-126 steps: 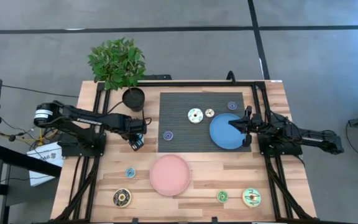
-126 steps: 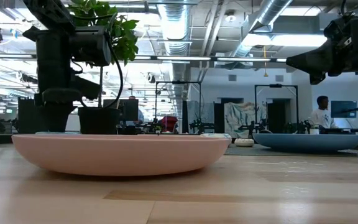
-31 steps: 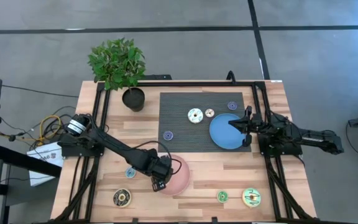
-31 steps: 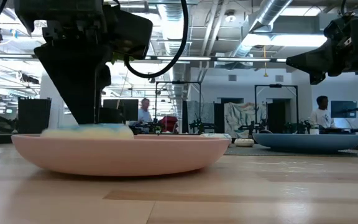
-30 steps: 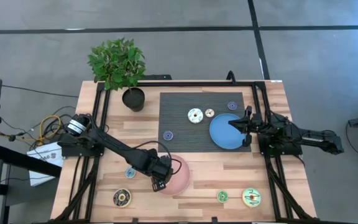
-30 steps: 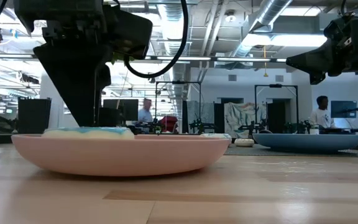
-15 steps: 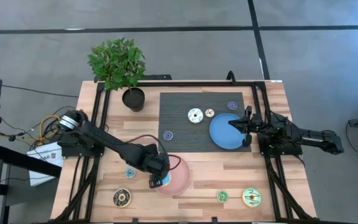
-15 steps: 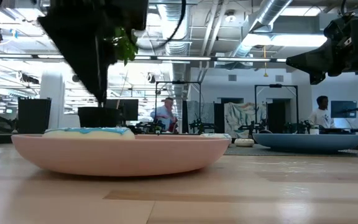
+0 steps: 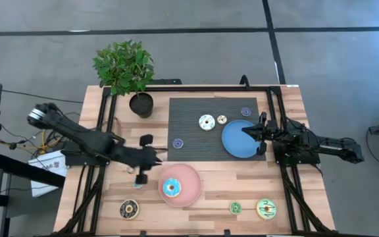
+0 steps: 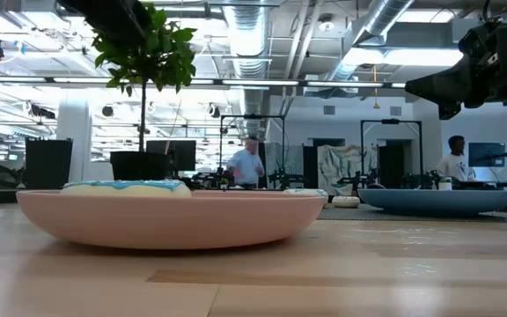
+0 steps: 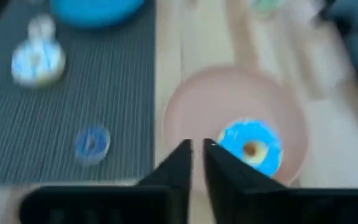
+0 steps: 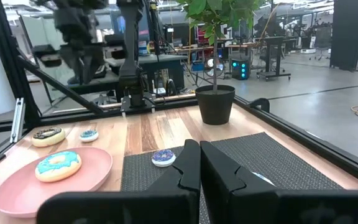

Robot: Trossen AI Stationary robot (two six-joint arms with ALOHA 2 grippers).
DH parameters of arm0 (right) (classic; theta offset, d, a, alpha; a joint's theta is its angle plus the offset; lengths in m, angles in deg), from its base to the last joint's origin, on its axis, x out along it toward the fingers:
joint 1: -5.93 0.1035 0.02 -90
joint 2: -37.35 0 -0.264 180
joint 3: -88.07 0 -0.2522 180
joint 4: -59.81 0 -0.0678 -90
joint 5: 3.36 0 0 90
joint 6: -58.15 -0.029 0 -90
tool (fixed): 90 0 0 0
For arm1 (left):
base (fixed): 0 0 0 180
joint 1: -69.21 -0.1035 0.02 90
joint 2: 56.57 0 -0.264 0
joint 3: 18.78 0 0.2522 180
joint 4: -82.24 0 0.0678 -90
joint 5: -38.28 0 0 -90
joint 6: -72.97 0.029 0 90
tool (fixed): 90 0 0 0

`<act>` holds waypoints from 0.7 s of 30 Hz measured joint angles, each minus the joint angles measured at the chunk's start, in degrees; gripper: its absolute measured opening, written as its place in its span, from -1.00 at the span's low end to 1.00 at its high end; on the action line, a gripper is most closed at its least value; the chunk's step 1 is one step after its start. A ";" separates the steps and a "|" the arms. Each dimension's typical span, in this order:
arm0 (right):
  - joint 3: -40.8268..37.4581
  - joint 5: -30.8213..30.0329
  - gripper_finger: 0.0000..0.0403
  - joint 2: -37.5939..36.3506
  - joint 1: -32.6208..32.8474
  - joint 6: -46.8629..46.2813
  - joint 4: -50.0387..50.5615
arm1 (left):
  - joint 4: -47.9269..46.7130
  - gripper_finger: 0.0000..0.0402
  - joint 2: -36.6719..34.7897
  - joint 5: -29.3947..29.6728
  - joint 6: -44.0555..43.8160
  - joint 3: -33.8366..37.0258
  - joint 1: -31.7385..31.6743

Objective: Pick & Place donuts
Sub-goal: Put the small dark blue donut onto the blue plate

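Observation:
A blue-frosted donut point(image 9: 171, 188) lies flat on the pink plate point(image 9: 188, 178), also seen in the left wrist view point(image 11: 250, 149) and the low view point(image 10: 126, 187). My left gripper point(image 9: 151, 160) hovers shut, left of the plate and above the wood; its fingers point(image 11: 194, 155) hold nothing. Over the blue plate point(image 9: 235, 146) my right gripper point(image 9: 245, 130) waits, shut and empty point(image 12: 196, 158). On the dark mat lie a white donut point(image 9: 206, 122), a cream one point(image 9: 222, 120), a purple one point(image 9: 245, 112) and a small blue-purple one point(image 9: 177, 143).
Near the front edge lie a dark brown donut point(image 9: 129, 209), a small green one point(image 9: 235, 208) and a green-yellow one point(image 9: 266, 209). A small blue donut point(image 9: 137, 184) lies just below my left gripper. A potted plant point(image 9: 140, 104) stands at the back left.
My left gripper has risen from the pink plate and drawn back toward the table's left edge. The blue-frosted donut, which was between its fingers a second ago, has stayed behind, lying flat on the plate.

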 joint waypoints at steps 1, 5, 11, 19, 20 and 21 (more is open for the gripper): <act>0.00 -0.02 -1.00 -0.02 0.02 0.01 -0.02 | 4.39 -0.94 -2.74 -0.71 2.00 3.05 0.00; -0.01 0.00 -1.00 -0.01 0.00 -0.01 -0.01 | 17.60 -0.97 -11.67 -2.71 13.42 14.05 -0.04; -0.01 -0.01 -1.00 0.00 0.01 -0.01 0.00 | 25.68 -1.00 -20.64 -0.78 18.05 22.96 -0.21; -0.01 0.00 -1.00 -0.01 0.01 0.00 -0.01 | 26.50 -1.00 -29.23 -2.24 17.43 27.21 -4.51; -0.01 -0.01 -1.00 -0.02 0.01 -0.01 -0.01 | 26.95 -1.00 -30.00 -1.54 16.68 27.86 -5.40; 0.00 -0.01 -1.00 0.00 0.01 -0.01 -0.01 | 27.42 -1.00 -30.70 -1.01 15.89 28.48 -6.33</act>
